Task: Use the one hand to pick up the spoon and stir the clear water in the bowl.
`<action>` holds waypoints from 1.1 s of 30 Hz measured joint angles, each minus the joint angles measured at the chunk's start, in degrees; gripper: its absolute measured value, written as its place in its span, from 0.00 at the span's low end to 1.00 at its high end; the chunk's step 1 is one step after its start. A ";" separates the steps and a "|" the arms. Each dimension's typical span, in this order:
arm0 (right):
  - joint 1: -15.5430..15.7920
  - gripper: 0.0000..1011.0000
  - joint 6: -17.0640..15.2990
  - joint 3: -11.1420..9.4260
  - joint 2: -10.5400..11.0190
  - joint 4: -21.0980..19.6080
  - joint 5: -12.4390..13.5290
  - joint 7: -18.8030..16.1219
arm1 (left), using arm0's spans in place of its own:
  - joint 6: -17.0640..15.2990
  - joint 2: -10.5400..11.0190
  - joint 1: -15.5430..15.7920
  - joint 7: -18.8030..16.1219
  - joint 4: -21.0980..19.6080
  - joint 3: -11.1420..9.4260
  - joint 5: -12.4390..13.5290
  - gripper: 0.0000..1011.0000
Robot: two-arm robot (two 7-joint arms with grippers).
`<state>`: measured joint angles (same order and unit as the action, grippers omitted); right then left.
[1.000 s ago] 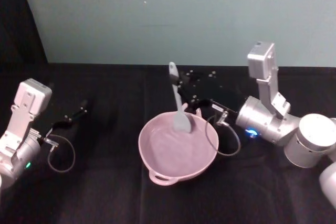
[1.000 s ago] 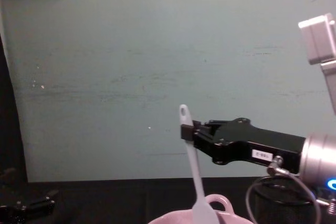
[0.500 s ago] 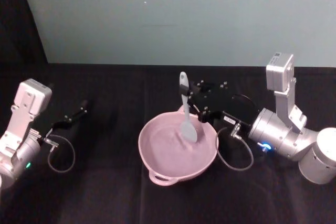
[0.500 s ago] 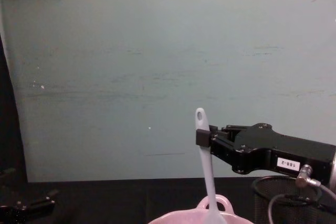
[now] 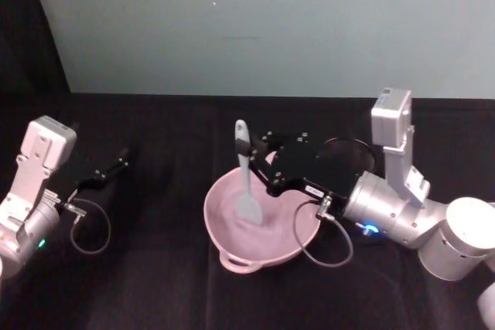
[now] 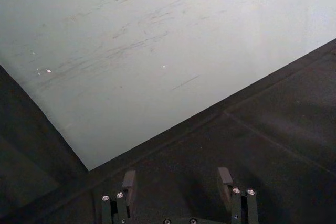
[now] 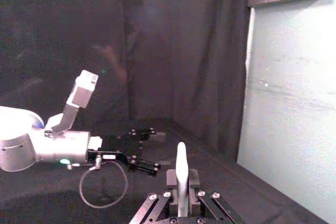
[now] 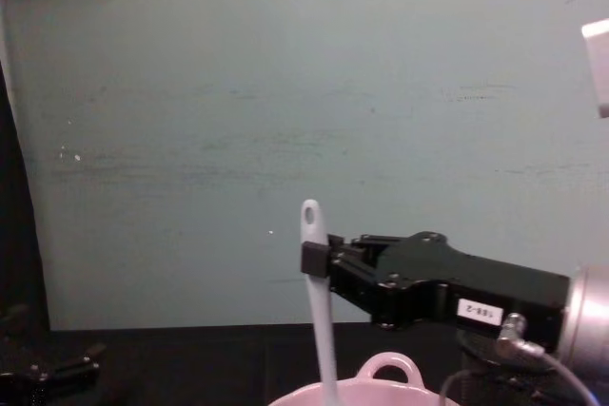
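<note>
The spoon [image 5: 244,179] is held close to upright. Its handle is clamped just under the oval hole by the closed fingers of the right gripper [image 5: 252,152], and the blade hangs straight below those fingers, dipped into the water [image 5: 267,229] of the bowl [image 5: 209,218]. Half a second ago the blade was seen at the bowl's right side, and half a second before that near the far rim. It has now been carried across to left of centre, a sweep through the water with the grip point on the handle unchanged. The pick-up is therefore judged done and the stirring under way, with the path looking like a loop around the basin. The bowl appears not to have been dragged along. Well apart from the working fingers, off to the robot's left, the left gripper [image 5: 116,166] is parked over the black cloth [image 5: 155,284], its fingers apart and holding nothing.
</note>
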<state>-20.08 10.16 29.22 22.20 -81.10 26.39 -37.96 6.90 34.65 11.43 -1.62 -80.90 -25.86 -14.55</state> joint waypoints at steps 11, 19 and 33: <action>-3.70 0.12 1.15 1.91 -3.60 5.74 0.20 -0.87 | 0.00 0.00 0.00 0.00 -0.01 0.00 0.00 0.99; -6.09 0.12 1.94 1.54 -5.04 9.47 -2.29 1.88 | 0.00 0.00 0.00 0.00 0.00 0.00 0.00 0.99; -3.52 0.12 1.09 -1.91 -1.14 5.86 -5.20 5.01 | 0.00 0.00 0.00 0.00 0.00 0.00 0.00 0.99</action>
<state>-23.60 11.25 27.31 21.05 -75.24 21.19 -32.95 6.91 34.65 11.43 -1.62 -80.90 -25.86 -14.55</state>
